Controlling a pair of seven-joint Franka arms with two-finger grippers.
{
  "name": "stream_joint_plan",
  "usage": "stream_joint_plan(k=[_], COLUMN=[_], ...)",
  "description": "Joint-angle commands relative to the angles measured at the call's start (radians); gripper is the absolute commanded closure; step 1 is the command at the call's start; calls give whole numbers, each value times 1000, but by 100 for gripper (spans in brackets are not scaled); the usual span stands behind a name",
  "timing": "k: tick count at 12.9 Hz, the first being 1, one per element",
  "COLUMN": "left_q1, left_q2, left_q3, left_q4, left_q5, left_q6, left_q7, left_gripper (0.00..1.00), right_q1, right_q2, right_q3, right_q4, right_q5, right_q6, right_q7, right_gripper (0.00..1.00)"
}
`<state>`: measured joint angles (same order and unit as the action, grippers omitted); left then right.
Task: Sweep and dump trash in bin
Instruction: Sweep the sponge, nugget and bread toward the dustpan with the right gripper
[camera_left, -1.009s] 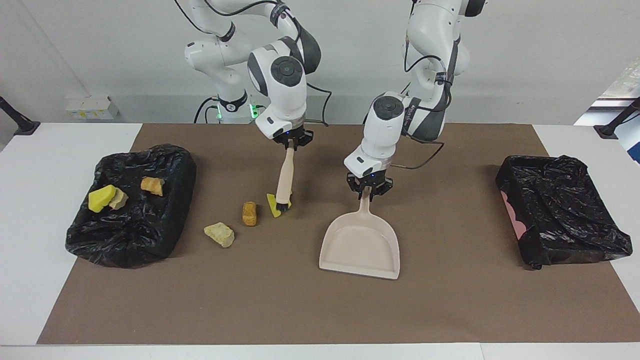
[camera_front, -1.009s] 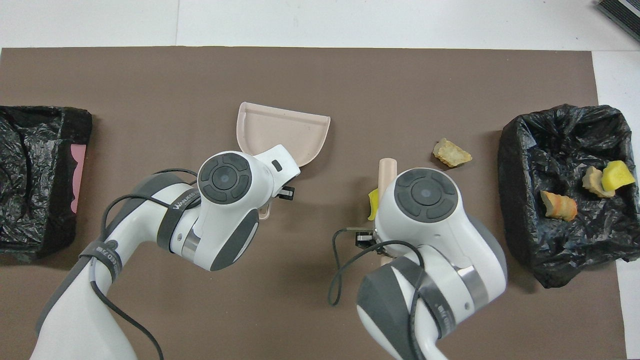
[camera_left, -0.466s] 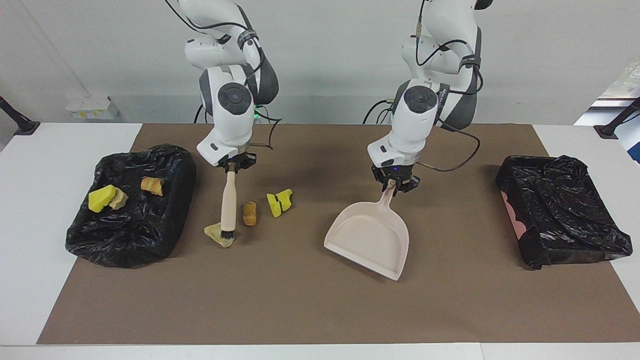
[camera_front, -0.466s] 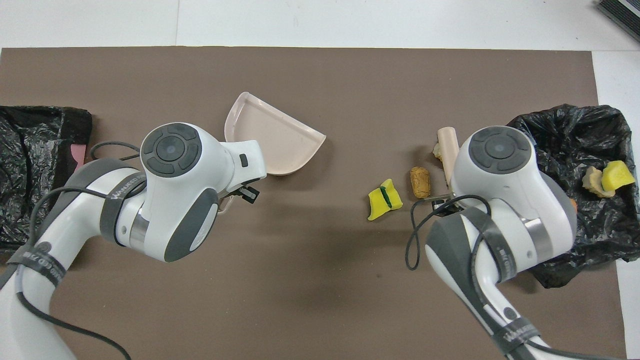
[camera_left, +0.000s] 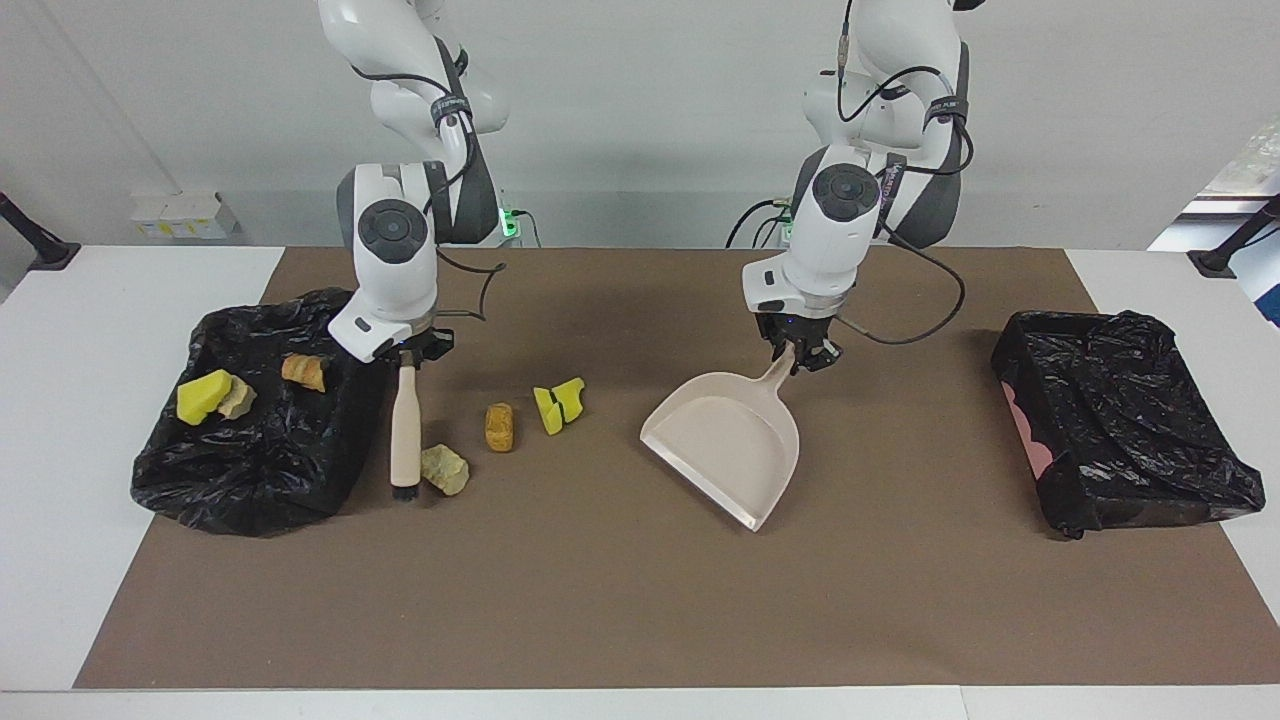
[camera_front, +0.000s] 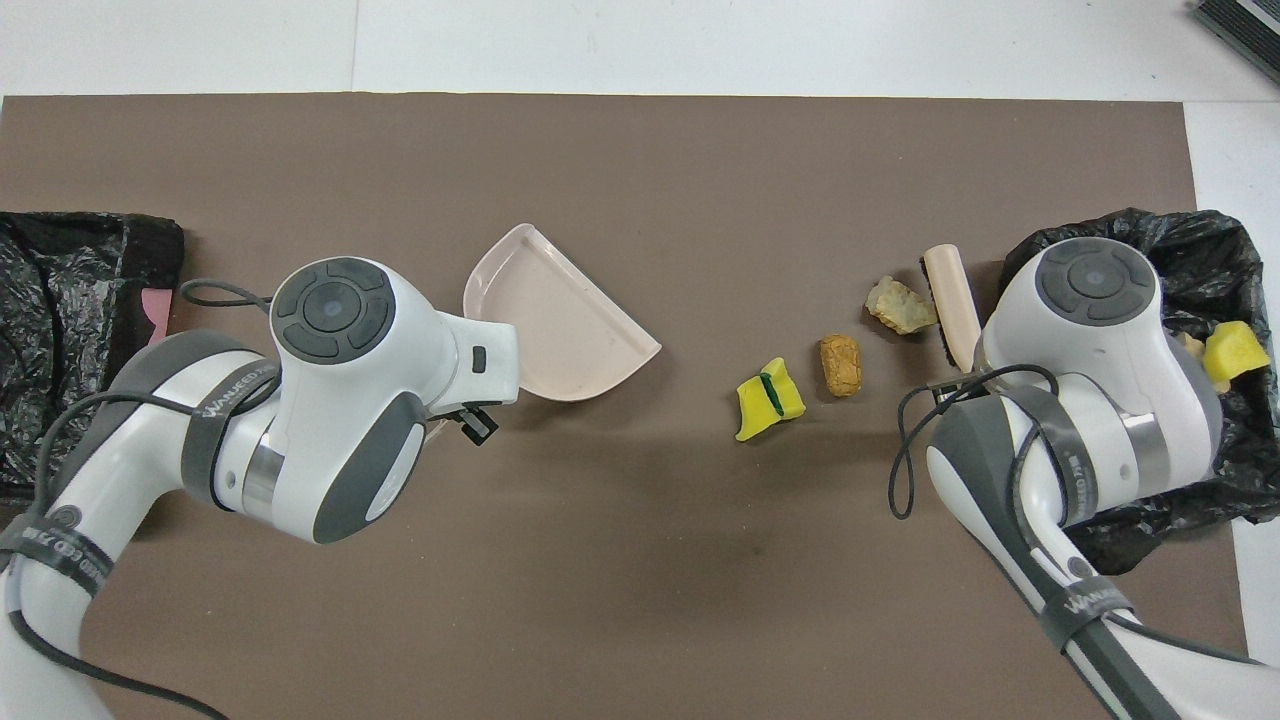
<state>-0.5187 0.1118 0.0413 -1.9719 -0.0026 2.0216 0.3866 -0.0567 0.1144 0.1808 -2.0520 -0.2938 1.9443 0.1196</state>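
The right gripper (camera_left: 405, 358) was clamped tight on the top of the brush (camera_left: 405, 430). A second before, it was near the middle of the mat (camera_left: 620, 620), with the brush tip at the yellow chunk (camera_left: 558, 405). Now it had moved toward the right arm's end of the table and hung by the edge of the black bin (camera_left: 262, 470) there. The brush pointed down from the gripper, and its black bristles sat on the mat. The pale beige chunk (camera_left: 445, 469) lay just beside the bristles, on the side toward the middle of the table. It had not shifted since the brush went past it. The orange-brown chunk (camera_left: 498, 426) and the yellow chunk lay in a row past that one, further from the right gripper. They had stayed put. Three more chunks lay inside the black bin, just beside the right gripper: a yellow one (camera_left: 203, 396), a beige one (camera_left: 238, 398) and an orange one (camera_left: 304, 372).

The left gripper (camera_left: 800, 356) was squeezed shut on the handle of the beige dustpan (camera_left: 725, 445). It had pulled back toward the robots and toward the left arm's end. The dustpan had turned too. Its open mouth now slanted, with one corner pointing away from the robots. The second black bin (camera_left: 1120, 420) sat well apart from the left gripper, at the left arm's end of the table.
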Motion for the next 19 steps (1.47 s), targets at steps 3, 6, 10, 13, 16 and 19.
stream_joint_plan(k=[3,6,10,13,16,19], left_q1=[-44,-92,-159,-162,-170,-158], left_q2=[-76,-150,-141,-153,-138,-136], left_q3=[3,3,3,2,2,2], left_q4=[-109,-238,-268,-297,-314,-328], left_q5=[32,49,110,110,110,110], left_q6=[12,78,106,115,129,152], left_q7=[52,118,112,112,78,72], left_gripper=[100,100,100,100,100,100], right_q1=[17,67,158,222,323,406], right_q2=[8,8,50,77,76,79], right_q3=[20,20,19,22,22,23], right_q4=[-56,-68,-57,-45,-30,-4], right_q5=[25,166,229,243,338,462], right_q6=[50,84,105,149,150,144], right_q7=[-40,-41,18,75,83,64], right_gripper=[100,100,100,100,100,100])
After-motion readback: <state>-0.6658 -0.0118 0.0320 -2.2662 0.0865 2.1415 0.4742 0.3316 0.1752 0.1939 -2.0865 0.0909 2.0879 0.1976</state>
